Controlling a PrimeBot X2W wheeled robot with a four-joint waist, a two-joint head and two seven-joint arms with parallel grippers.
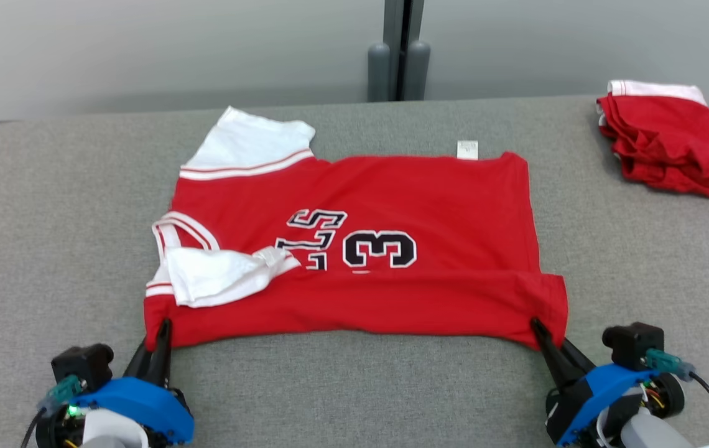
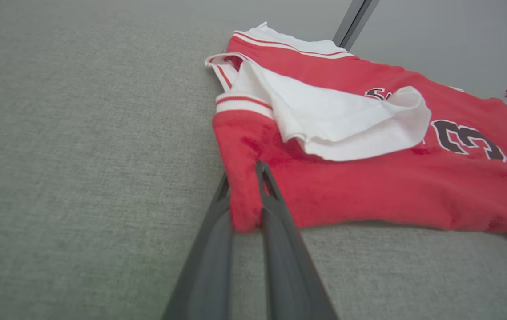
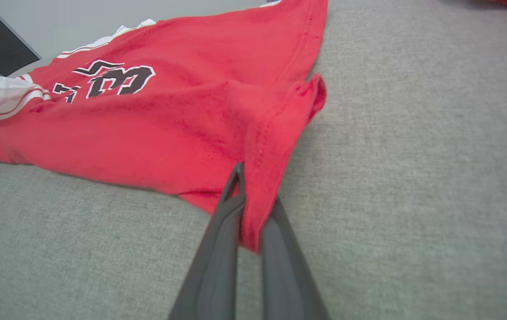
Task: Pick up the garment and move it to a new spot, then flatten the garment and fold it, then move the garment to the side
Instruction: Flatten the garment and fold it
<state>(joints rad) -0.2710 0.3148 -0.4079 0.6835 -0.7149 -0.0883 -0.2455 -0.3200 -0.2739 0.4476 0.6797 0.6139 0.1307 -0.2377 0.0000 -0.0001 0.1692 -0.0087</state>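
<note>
Pinching both near corners of a light, limp jersey (image 1: 429,205)
Your left gripper (image 1: 163,328) and right gripper (image 1: 538,326) are each clamped on a corner of its folded near edge on the grey table (image 1: 354,386); expect it to sag between them. Red, number 3 (image 1: 379,249), white sleeves (image 1: 224,274) at your left, tag (image 1: 467,149) at the far edge

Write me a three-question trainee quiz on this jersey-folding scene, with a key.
1. True or false: the left gripper and right gripper each pinch a near corner of the red jersey.
2. Where does the folded red garment lie? A) at the table's far right B) at its far left C) on the jersey
3. Fill in: the large outlined digit on the jersey is ___.
Key: 1 true; 2 A; 3 the digit 3.
</note>
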